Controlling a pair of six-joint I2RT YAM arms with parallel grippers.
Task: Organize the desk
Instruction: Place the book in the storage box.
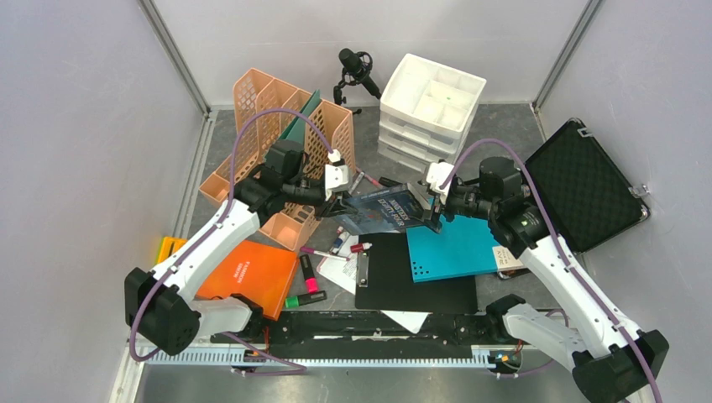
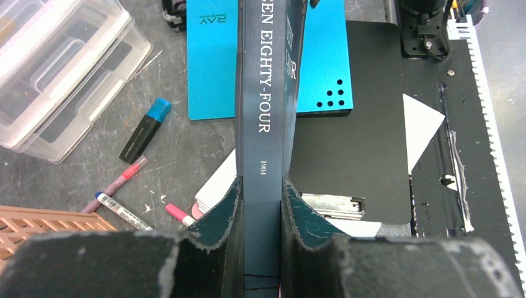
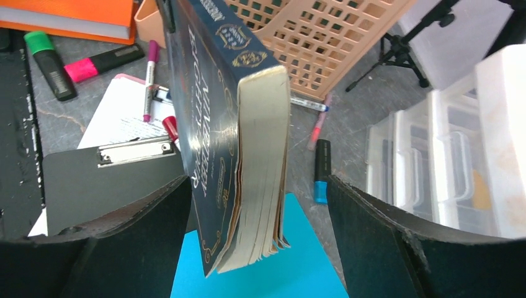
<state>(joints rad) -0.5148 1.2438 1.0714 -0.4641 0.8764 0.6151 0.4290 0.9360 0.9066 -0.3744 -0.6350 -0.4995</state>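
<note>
Dark navy paperback [image 1: 382, 210] is hanging in mid-air over the middle of the mess, spine reading "...EEN EIGHTY-FOUR" in the left wrist view. The left gripper [image 1: 342, 201] is clamped on it from the spine end, a finger pressed to each cover. The right gripper [image 1: 430, 210] sits at the opposite end with its jaws spread wide around the yellowed page edges. One finger is well apart from the pages, and the other is close to the cover, though I can't tell if it's touching. The surface [image 1: 508, 130], grey stone pattern with pale veins, runs under everything between the grey walls. Below the book there's a teal sheet [image 1: 453, 248] partly overlapping a black clipboard [image 1: 411, 281]. Left of those are an orange folder [image 1: 252, 273] plus pink [image 1: 308, 270] and green [image 1: 306, 298] highlighters. Peach baskets [image 1: 269, 117] are at the back left, a white drawer unit [image 1: 428, 105] is at the back, and an open foam-lined case [image 1: 583, 185] is on the right.
</note>
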